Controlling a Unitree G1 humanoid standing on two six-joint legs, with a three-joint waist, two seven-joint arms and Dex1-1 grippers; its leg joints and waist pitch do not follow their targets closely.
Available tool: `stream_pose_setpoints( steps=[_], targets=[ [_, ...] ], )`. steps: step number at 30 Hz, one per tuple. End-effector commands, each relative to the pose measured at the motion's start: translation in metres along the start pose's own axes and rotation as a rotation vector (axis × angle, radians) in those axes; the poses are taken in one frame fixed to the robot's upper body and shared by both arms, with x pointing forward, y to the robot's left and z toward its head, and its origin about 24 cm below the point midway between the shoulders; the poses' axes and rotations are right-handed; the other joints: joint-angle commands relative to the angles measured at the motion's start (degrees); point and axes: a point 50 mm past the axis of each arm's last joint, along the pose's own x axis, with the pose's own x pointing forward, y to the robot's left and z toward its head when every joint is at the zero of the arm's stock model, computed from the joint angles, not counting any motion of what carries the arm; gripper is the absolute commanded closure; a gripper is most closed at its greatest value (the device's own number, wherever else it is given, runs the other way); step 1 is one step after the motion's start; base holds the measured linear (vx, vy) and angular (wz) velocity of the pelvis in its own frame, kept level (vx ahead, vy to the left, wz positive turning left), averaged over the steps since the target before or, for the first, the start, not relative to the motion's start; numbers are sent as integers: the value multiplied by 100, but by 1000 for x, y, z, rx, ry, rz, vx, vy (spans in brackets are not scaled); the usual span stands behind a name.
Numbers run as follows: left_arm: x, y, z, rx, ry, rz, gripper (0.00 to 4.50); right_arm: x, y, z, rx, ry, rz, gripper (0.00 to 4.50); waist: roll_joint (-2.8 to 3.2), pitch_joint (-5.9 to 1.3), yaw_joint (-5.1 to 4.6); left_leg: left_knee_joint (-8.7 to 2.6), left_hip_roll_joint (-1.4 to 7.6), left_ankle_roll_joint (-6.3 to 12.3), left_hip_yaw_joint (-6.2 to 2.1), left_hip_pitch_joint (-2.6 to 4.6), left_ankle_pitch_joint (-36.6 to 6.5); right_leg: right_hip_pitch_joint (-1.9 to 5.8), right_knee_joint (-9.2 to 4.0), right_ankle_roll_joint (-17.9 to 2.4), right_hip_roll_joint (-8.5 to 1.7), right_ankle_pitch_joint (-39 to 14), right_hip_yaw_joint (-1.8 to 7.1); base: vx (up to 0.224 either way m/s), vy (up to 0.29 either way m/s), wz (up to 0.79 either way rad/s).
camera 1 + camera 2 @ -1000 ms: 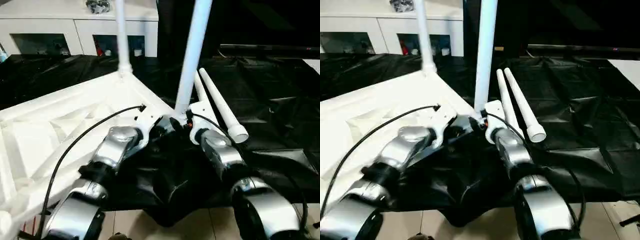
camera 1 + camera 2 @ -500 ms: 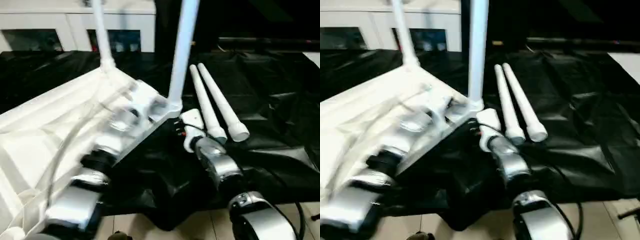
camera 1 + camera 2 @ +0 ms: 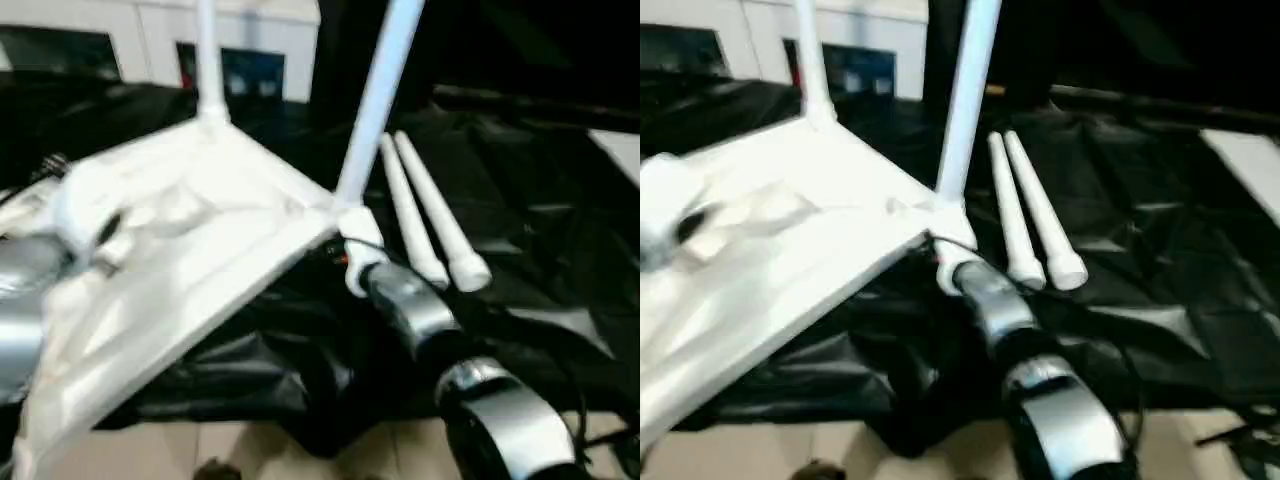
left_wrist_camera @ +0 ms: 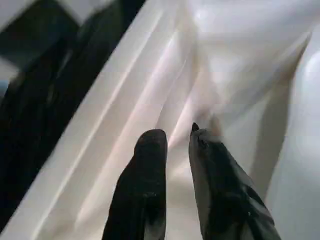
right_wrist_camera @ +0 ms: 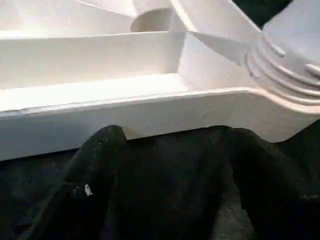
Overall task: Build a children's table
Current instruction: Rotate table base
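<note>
- The children's table top point(image 3: 200, 225) lies upside down on a large work table draped in crumpled, glossy black sheeting point(image 3: 540, 200); its near edge point(image 3: 780, 310) runs diagonally and overhangs the drape's front edge, with pale floor point(image 3: 250, 450) below
- Two white tubular legs stand upright in the top's sockets: one at the far corner point(image 3: 208, 60), one at the corner nearest the right arm point(image 3: 378, 100)
- Two more loose legs point(image 3: 1025, 205) lie side by side on the black sheeting just right of that corner, tapered, their wider open ends toward the camera
- To the right of the loose legs the black sheeting is open and unoccupied as far as a pale strip at the right edge point(image 3: 1245, 165)
- A white cabinet with dark glass doors point(image 3: 150, 40) stands behind the work table at the far left
- The top is smooth white plastic, with raised straight ribs and shallow channels across its underside and rounded corner sockets; in the right wrist view the near socket point(image 5: 287, 65) shows stepped rings
- The right gripper point(image 5: 172, 150), at the end of a silver forearm point(image 3: 410, 305), points at the top's outer edge beside that socket; its black fingers point(image 5: 95, 165) are spread wide and hold nothing
- The left gripper point(image 4: 177, 135) hovers over the ribbed underside with its fingers point(image 4: 150, 150) only a narrow gap apart, nothing between them; whether the tips touch the plastic cannot be told
- The left forearm point(image 3: 20, 290) shows at the left edge, over the top
</note>
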Motion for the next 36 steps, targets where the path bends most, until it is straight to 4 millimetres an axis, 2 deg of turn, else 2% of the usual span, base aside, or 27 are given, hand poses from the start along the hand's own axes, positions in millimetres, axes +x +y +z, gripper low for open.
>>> stream_pose_setpoints(
  steps=[1,2,5,7,8,9,11,14,15,16,17,18,22,23,24,28,30,33,34,35,36],
  targets=[
    [-7,5,-3,5,36,26,356,0,-3,2,4,-1,-12,91,206,-359,2,-397,57,-356,14,191,-1314,190,-289,-936,-219,-501,206,0,0,0],
    [-10,8,-9,16,78,40,356,1,-2,2,5,4,-11,91,196,-358,9,-392,51,-397,8,189,-1435,181,-288,-892,-225,-569,217,0,0,0],
    [-21,8,-26,37,211,19,394,2,1,0,8,19,-2,91,182,-337,13,-399,41,-442,-8,189,-1643,158,-300,-890,-221,-767,226,0,0,0],
    [-22,8,-33,44,255,18,403,3,2,-1,8,24,-1,91,210,-332,17,-408,39,-469,-21,189,-1751,154,-309,-892,-221,-854,226,0,0,0],
    [-22,8,-40,60,296,10,415,3,2,-2,18,29,0,91,213,-330,28,-400,38,-482,-21,212,-1860,129,-323,-895,-217,-914,230,0,0,0],
    [-22,7,-44,69,320,5,425,3,2,-3,24,32,1,91,206,-323,34,-412,35,-488,-35,196,-1943,137,-328,-879,-218,-1017,229,0,0,0],
    [-19,0,-56,68,366,-63,443,2,2,-6,42,48,2,128,207,-323,48,-412,28,-496,-48,201,-2062,125,-347,-865,-225,-1155,233,0,0,0],
    [-13,-18,-60,21,342,-199,450,2,3,-10,69,68,15,137,227,-334,83,-416,29,-537,-63,216,-2119,116,-346,-894,-227,-1134,231,0,0,0],
    [-13,-18,-60,21,342,-199,450,2,3,-10,69,68,15,148,232,-333,92,-426,36,-558,-76,203,-2136,134,-333,-912,-227,-1052,226,0,0,0],
    [-13,-31,-59,7,331,-296,450,2,5,-13,81,79,30,160,276,-333,110,-424,28,-575,-79,215,-2193,122,-328,-920,-226,-1060,225,0,0,0],
    [-14,-34,-58,4,327,-322,450,3,6,-13,81,82,33,169,241,-337,112,-420,30,-569,-74,219,-2283,123,-335,-940,-224,-1091,224,0,0,0],
    [-16,-45,-56,-10,314,-401,450,3,8,-15,83,89,44,176,258,-343,115,-418,32,-579,-78,218,-2281,127,-321,-960,-237,-1076,228,0,0,0],
    [-22,-75,-40,-30,213,-623,450,4,11,-16,83,96,54,213,235,-335,115,-424,35,-599,-76,203,-2223,146,-316,-981,-237,-1080,222,0,0,0],
    [-25,-88,-32,-37,156,-722,450,4,12,-15,80,95,62,218,223,-329,104,-426,36,-602,-70,198,-2243,138,-324,-969,-229,-1107,224,0,0,0],
    [-27,-95,-28,-38,127,-776,450,5,13,-15,79,92,71,225,236,-334,126,-419,26,-597,-66,209,-2243,139,-332,-955,-236,-1139,226,0,0,0],
    [-32,-118,-13,-28,19,-987,450,6,18,-12,72,84,115,261,211,-349,117,-409,16,-591,-63,188,-2118,161,-314,-919,-230,-1085,224,0,0,0],
    [-33,-123,-7,-27,-9,-1042,450,7,20,-11,67,81,130,268,214,-354,108,-408,15,-588,-59,183,-2049,170,-301,-933,-225,-1011,223,0,0,0],
    [-23,-129,7,-25,-73,-1056,450,8,22,-9,60,74,142,304,214,-368,101,-393,17,-589,-45,177,-1836,189,-276,-956,-222,-771,226,0,0,0],
    [-18,-129,11,-24,-94,-1040,450,8,23,-8,60,72,145,310,216,-373,98,-387,3,-585,-39,177,-1762,193,-277,-947,-211,-728,226,0,0,0],
    [-9,-129,17,-22,-114,-1009,450,8,24,-7,59,70,147,316,243,-376,101,-385,8,-587,-39,183,-1751,194,-275,-955,-217,-698,233,0,0,0],
    [0,-128,21,-15,-129,-966,450,9,24,-6,57,69,147,324,239,-376,112,-380,3,-587,-37,192,-1759,189,-287,-943,-212,-722,232,0,0,0]
  ],
)
